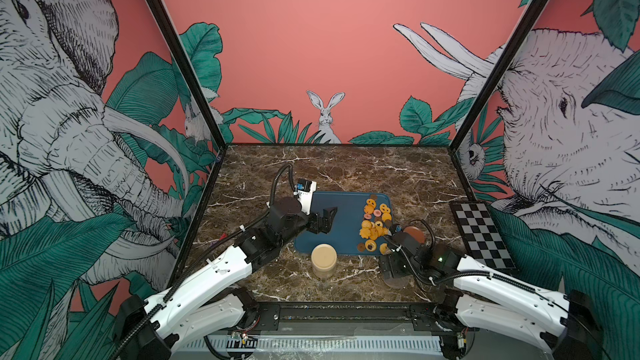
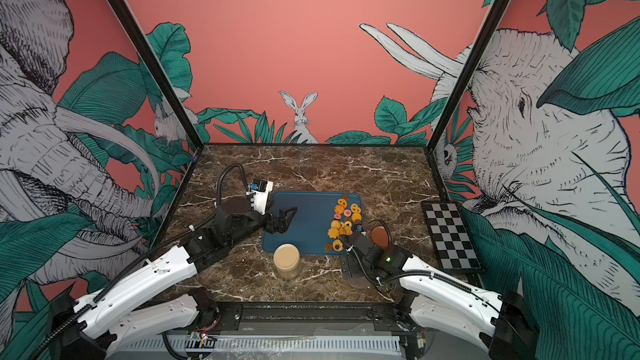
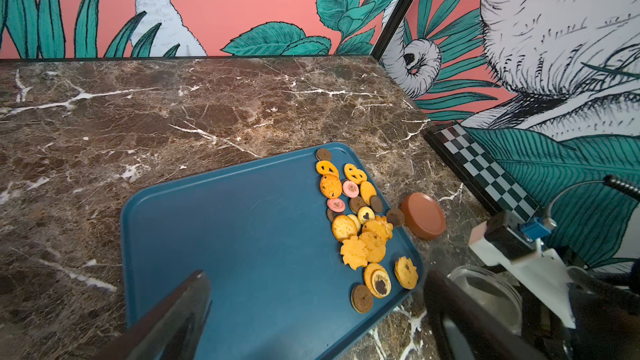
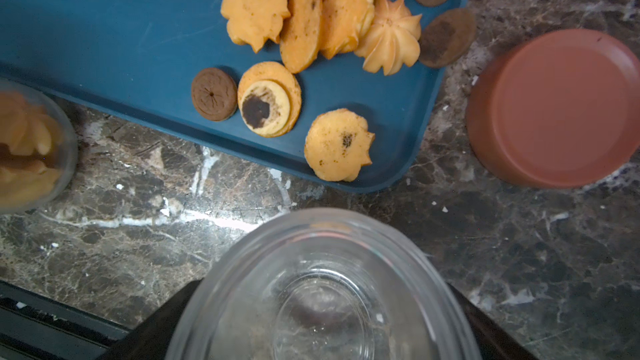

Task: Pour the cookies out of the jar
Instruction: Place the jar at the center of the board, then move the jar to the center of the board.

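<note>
Jar (image 4: 322, 254), empty, inside right hand (image 4: 322, 320), grip unclear, left hand (image 1: 328, 219) spread wide above tray (image 1: 343, 202), holding nothing

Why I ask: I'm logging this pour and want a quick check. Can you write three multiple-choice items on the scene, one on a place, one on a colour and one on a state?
1. Where do most of the cookies lie?
A. on the blue tray, toward its right side
B. in a white bowl
C. on a wooden shelf

2. What colour is the lid lying on the table beside the tray?
A. green
B. reddish brown
C. white

3. The lidless clear jar is:
A. full of cookies
B. empty
C. broken

Key:
1 A, both top views show them strewn along the tray's right edge.
2 B, the left wrist view shows its colour plainly.
3 B, the right wrist view looks through bare glass to its base.
</note>
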You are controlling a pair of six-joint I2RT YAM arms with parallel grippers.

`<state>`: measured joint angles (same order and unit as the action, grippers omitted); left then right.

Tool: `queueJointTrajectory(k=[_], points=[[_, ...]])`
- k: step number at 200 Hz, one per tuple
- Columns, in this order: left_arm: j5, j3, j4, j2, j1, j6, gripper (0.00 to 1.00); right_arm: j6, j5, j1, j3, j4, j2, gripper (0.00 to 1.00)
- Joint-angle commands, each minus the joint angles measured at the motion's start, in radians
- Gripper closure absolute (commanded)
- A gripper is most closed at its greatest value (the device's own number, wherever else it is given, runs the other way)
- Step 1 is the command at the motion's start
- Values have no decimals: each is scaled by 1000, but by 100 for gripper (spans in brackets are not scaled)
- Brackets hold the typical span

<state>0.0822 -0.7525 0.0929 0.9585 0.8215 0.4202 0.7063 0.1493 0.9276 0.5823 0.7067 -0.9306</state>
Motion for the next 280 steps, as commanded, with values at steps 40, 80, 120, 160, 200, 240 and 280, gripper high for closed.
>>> queueJointTrajectory(k=[40,80,120,160,200,240,280], points=[[16,-2,10,-17,-5,-8,2,2,63,9,147,124,30,1],[28,-4,8,-11,-5,-6,2,-11,67,9,279,232,35,1],[56,-13,24,-6,-5,5,1,-5,-68,10,354,161,86,1],[45,-21,37,-10,-5,-9,1,6,-253,6,366,23,92,2],[42,-24,49,-28,-5,-24,1,35,-64,7,450,343,-16,2],[43,-30,58,-22,-5,-35,1,167,-14,73,447,614,-115,1],[33,-30,51,-8,-5,-29,1,268,-99,132,331,575,-99,1]])
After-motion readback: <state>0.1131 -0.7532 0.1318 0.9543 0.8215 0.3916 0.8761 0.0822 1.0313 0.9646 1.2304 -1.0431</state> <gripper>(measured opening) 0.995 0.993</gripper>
